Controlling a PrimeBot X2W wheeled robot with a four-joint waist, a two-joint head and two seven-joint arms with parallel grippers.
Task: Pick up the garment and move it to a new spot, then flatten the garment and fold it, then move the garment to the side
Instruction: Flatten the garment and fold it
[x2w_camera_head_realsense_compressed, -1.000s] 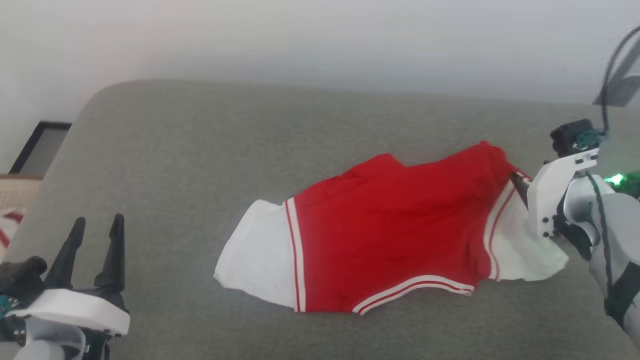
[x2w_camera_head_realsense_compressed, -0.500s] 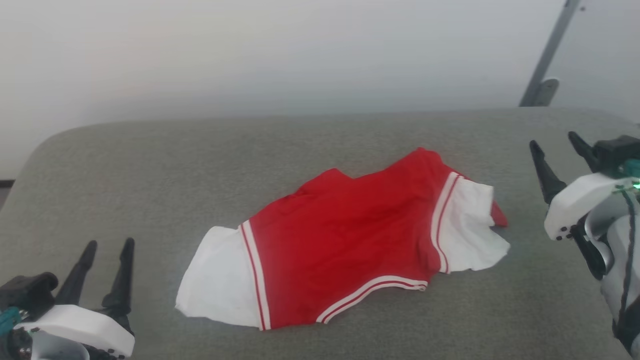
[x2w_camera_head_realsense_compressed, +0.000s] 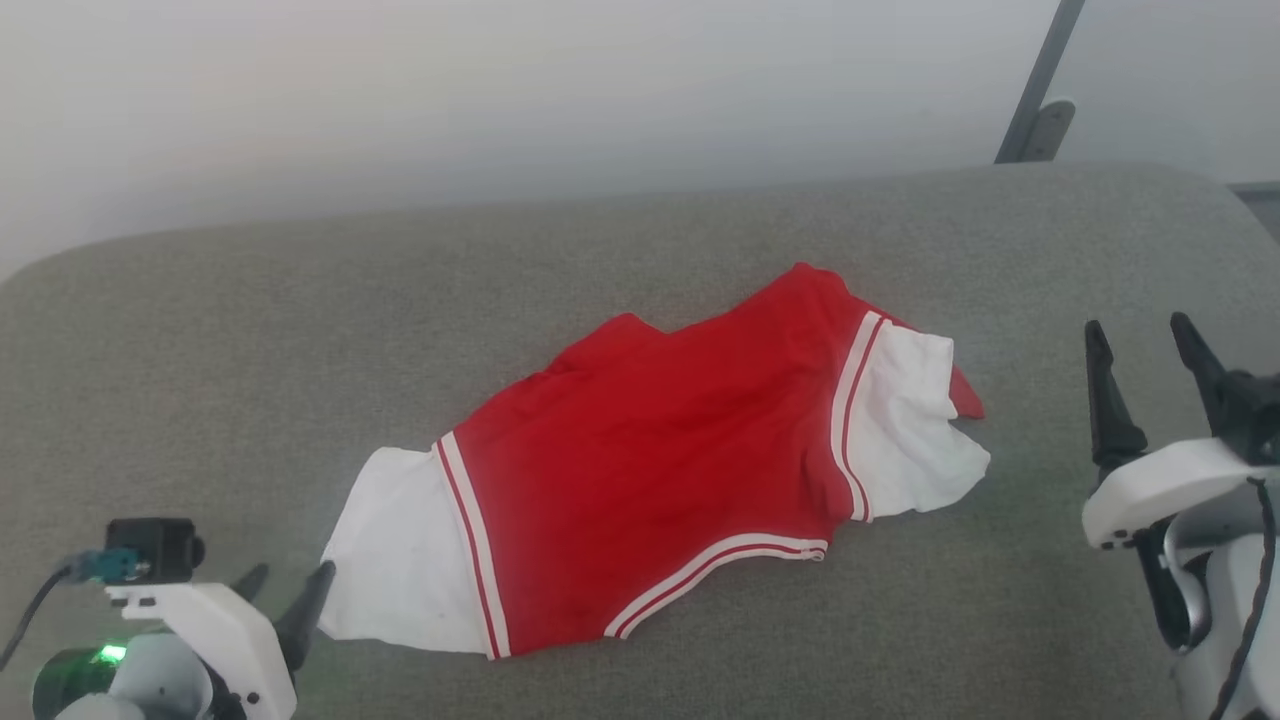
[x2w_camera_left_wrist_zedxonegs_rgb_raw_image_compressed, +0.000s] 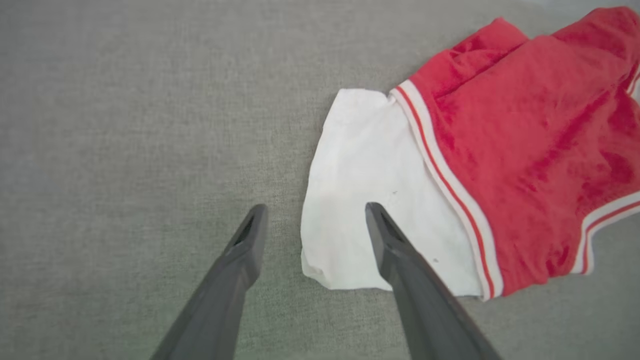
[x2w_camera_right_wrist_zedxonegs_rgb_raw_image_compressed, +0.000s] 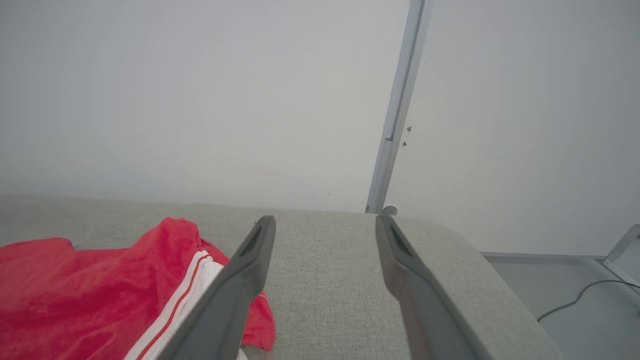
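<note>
**Item:** the garment (x2w_camera_head_realsense_compressed: 650, 470), red with white end panels. It lay midway across the grey cushion (x2w_camera_head_realsense_compressed: 300, 330), loosely spread, with the right panel rumpled and a red corner poking out behind it.

**Left gripper** (x2w_camera_head_realsense_compressed: 290, 575): fingers spread, holding nothing, at the near-left white panel. In the left wrist view one finger lay over the panel and the other over bare cushion. There was no contact.

**Right gripper** (x2w_camera_head_realsense_compressed: 1138, 325): fingers spread, empty, right of the garment and apart from it.

**Step judged:** flattening, with the fold not yet begun.

**Next move likely called for:** the left fingers to pinch the panel's edge, the right to take the rumpled end, then both to draw outward.
</note>
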